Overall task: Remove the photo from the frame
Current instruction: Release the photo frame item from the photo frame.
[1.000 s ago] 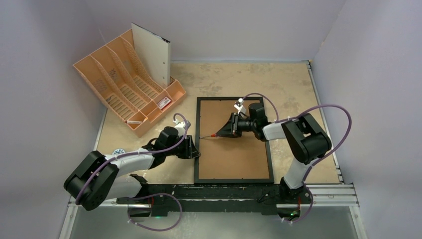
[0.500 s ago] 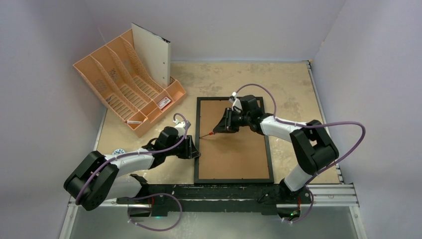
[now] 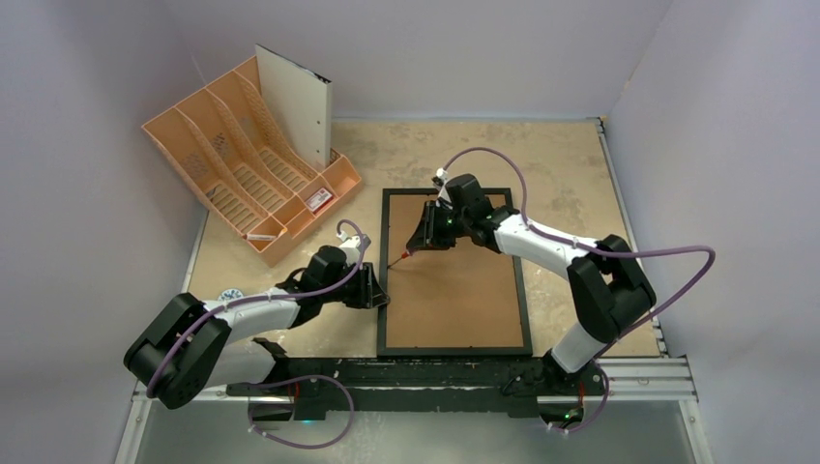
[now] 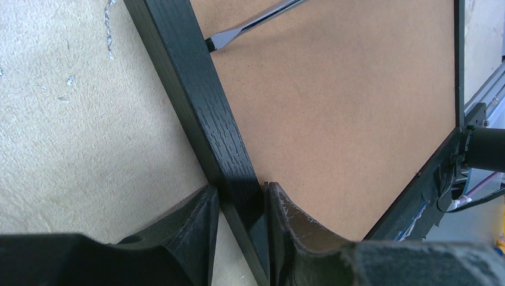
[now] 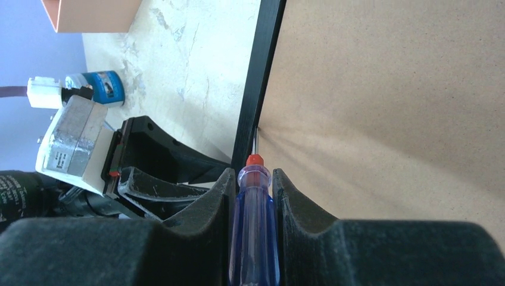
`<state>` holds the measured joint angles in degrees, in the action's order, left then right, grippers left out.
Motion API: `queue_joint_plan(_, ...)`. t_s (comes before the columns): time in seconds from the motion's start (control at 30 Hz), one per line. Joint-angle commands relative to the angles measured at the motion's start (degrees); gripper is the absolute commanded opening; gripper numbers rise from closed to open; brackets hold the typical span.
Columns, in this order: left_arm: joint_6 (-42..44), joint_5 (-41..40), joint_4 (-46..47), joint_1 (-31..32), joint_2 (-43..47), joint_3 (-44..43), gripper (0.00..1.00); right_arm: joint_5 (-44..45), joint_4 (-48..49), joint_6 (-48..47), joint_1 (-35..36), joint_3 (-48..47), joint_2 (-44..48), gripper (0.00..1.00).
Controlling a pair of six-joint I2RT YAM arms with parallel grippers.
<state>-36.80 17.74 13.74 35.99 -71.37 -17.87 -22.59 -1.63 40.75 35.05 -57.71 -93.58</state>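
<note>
The frame [image 3: 454, 349] lies face down on the counter [image 3: 571, 174], its long axis running away from my bases and its brown backing board [image 3: 464, 290] facing up. My left end effector [image 4: 239, 193] pinches the frame's left rail near the middle. My right end effector [image 5: 253, 176] grips a screwdriver [image 5: 253, 238], whose shaft points left and down so that the tip meets the seam between that rail and the board. The photo isn't visible; it probably sits under the board, below and right of the tip.
</note>
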Motion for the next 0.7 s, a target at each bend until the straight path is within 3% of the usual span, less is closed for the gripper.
queue_joint_plan(0.0,2.0,1.3,0.5,0.8,-1.8,1.3,0.13,5.1,-1.6,3.0,5.0,-3.3,-0.8,0.00)
queue_joint_plan(0.4,1.8,1.4,0.8,0.8,-2.3,1.3,0.13,20.3,-12.6,10.9,14.7,-12.8,-3.0,0.00)
queue_joint_plan(0.67,1.8,1.0,0.3,0.8,-1.5,1.6,0.13,24.4,-14.8,12.2,17.7,-16.5,-3.4,0.00)
